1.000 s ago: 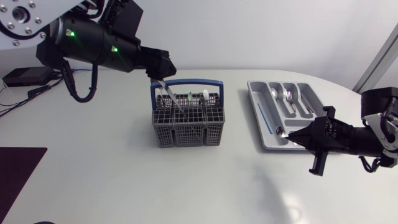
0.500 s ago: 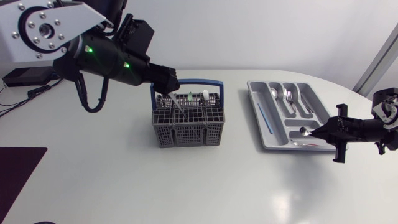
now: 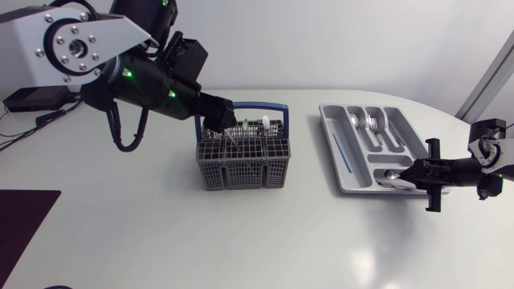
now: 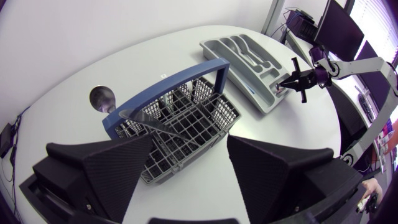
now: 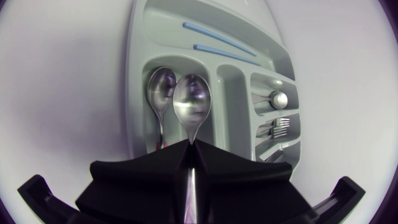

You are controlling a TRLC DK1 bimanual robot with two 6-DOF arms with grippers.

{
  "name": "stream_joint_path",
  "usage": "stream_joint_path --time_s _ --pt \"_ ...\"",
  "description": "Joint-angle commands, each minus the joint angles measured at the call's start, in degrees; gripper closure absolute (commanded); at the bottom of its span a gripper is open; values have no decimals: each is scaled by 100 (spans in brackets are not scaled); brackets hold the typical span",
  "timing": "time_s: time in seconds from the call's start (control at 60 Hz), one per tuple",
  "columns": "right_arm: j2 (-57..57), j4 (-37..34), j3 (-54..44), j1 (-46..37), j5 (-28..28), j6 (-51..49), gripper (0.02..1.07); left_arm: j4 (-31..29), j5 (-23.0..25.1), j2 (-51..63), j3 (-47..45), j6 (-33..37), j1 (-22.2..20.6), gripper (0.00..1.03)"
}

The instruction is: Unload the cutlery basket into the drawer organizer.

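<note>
A grey cutlery basket with a blue handle stands mid-table, with a knife and a few other pieces upright in it. My left gripper hangs open above its back left corner. In the left wrist view the basket lies ahead between the fingers, and a spoon and a knife blade stick out of it. My right gripper is shut on a spoon held just over the near end of the grey drawer organizer. Another spoon lies in that compartment.
The organizer holds two blue pieces in its long side slot, plus a fork and a spoon in other slots. A dark mat lies at the table's front left.
My right gripper has carried the spoon rightwards from the organizer's front corner to over its near end. My left arm has come down closer over the basket.
</note>
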Motion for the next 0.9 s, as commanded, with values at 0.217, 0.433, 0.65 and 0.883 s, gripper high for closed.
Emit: stream_joint_path --time_s 0.217,0.433,0.65,0.883 --pt "5 499 -427 62 37 49 54 -18 -24 92 -124 2 -34 11" --pt "-883 516 -787 123 -157 664 33 61 -24 127 -186 11 -43 11" --pt "-2711 -468 -1218 950 -658 2404 32 131 -15 92 -221 37 18 11" --pt "-3669 -688 -1385 2496 -746 4610 33 193 -15 39 -265 46 36 11"
